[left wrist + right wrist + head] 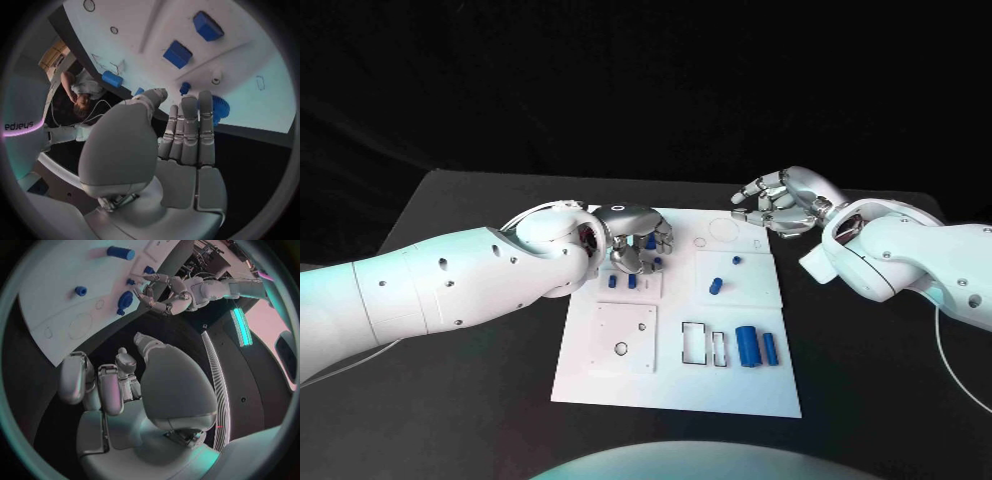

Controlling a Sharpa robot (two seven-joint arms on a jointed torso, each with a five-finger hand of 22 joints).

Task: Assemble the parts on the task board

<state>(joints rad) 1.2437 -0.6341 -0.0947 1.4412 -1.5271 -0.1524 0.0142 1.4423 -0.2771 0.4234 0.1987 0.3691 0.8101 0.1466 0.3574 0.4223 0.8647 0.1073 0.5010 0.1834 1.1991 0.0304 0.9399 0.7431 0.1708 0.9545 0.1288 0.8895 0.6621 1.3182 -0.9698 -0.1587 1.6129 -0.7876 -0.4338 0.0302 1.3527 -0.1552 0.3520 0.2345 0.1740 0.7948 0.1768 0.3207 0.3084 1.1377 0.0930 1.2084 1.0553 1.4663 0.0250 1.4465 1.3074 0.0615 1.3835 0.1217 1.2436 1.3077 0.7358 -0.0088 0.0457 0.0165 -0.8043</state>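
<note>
The white task board [675, 385] lies in the middle of the black table. My left hand [632, 242] hovers over its far left part with fingers curled and part closed, holding nothing. A blue round disc [220, 106] sits on the board just past its fingertips [187, 107], and the disc [124, 300] also appears in the right wrist view. Two blue blocks [177, 53] stand close by. Two blue cylinders [759, 347] lie at the board's near right, and two small blue pieces [717, 285] lie mid-board. My right hand [783, 200] hangs beyond the far right corner, loosely bent and holding nothing.
A raised white plate [625, 337] with holes sits at the board's near left, with rectangular slots [704, 343] beside it. Circle outlines [721, 228] mark the far edge. Black table surface [877, 380] surrounds the board.
</note>
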